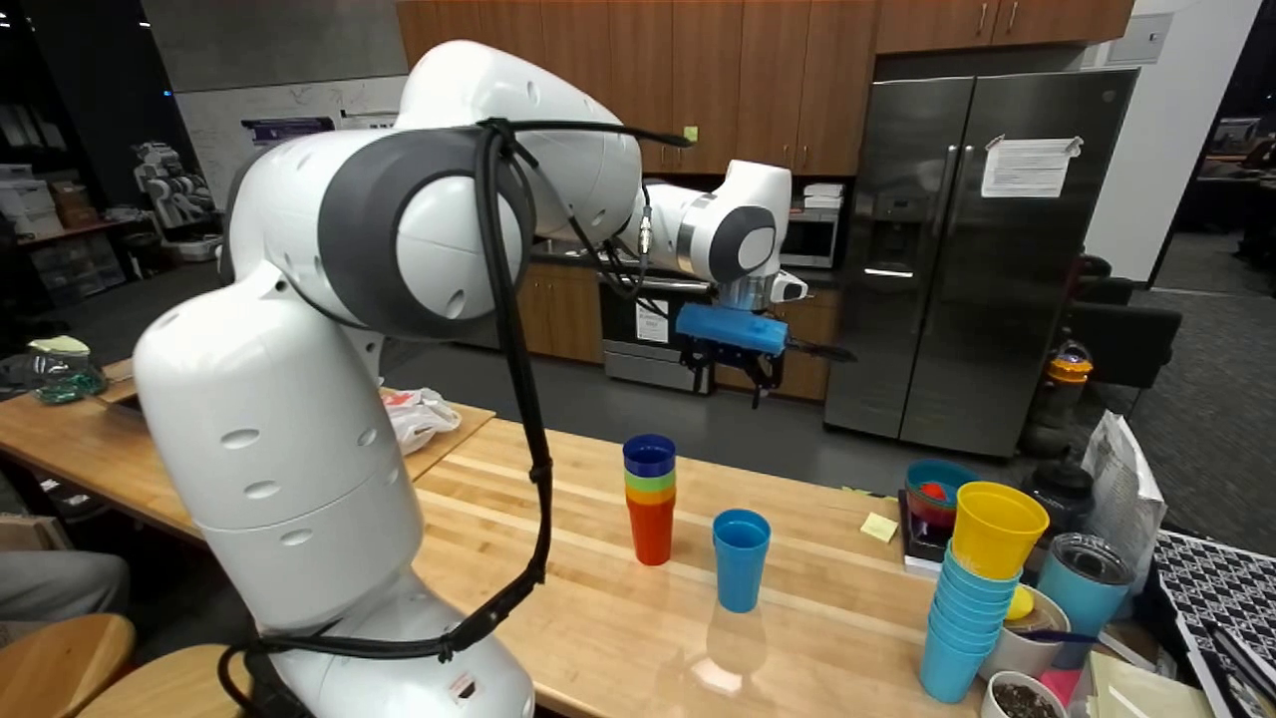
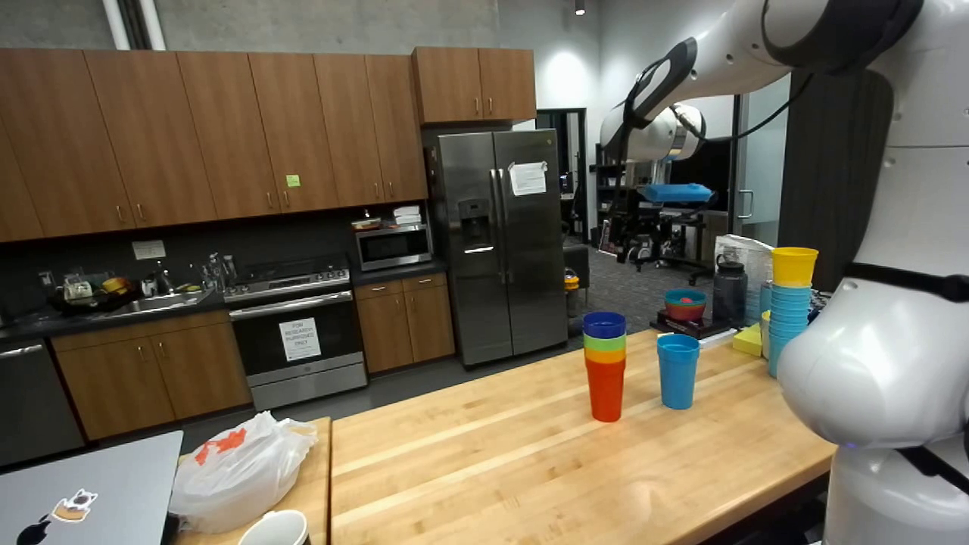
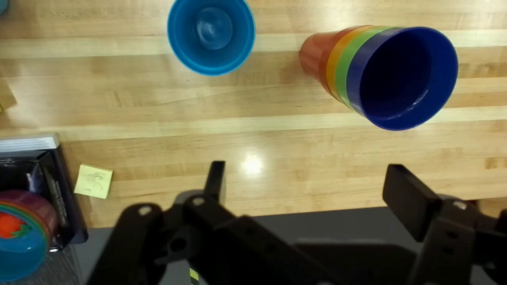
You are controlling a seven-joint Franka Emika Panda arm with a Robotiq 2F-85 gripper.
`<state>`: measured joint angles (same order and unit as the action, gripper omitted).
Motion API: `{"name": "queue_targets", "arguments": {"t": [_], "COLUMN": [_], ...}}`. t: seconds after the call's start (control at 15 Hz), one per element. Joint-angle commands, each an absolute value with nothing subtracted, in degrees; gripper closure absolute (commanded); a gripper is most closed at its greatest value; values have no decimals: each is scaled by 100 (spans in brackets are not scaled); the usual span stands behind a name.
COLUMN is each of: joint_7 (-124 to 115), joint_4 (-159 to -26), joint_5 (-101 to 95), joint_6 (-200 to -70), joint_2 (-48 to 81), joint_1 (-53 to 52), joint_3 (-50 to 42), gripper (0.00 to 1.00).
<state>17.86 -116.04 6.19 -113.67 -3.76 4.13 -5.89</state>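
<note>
My gripper [image 3: 307, 168] stands wide open in the wrist view, and nothing is between its fingers [image 3: 412, 198]. In an exterior view the gripper [image 1: 728, 379] hangs high, well above the table surface and apart from every cup. A stack of nested cups [image 1: 653, 524], dark blue at the rim, then green, orange and red, stands upright on the wooden table. A single blue cup [image 1: 740, 568] is upright beside it with its mouth up. In the wrist view this blue cup [image 3: 214, 65] looks hollow, and the stack [image 3: 340, 59] lies up and to the right.
Light-blue nested cups [image 1: 962, 638] with a yellow cup [image 1: 997, 529] on top rise near the table's end. Bowls [image 2: 685, 305] sit on a dark box. A sticky note [image 3: 94, 181] lies near the table edge. A plastic bag [image 2: 242, 477] and a laptop [image 2: 91, 484] occupy the adjoining table.
</note>
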Motion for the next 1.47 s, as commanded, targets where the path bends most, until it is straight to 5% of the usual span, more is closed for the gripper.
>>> {"name": "queue_targets", "arguments": {"t": [0.0,1.4], "joint_7": [1878,1814], "joint_4": [-11453,-12039], "joint_5": [668,671], "joint_6": [-11237,-11385], "joint_2": [-294,-262], "joint_1": [359,152], "joint_3": [-516,-173], "gripper": [0,0]}}
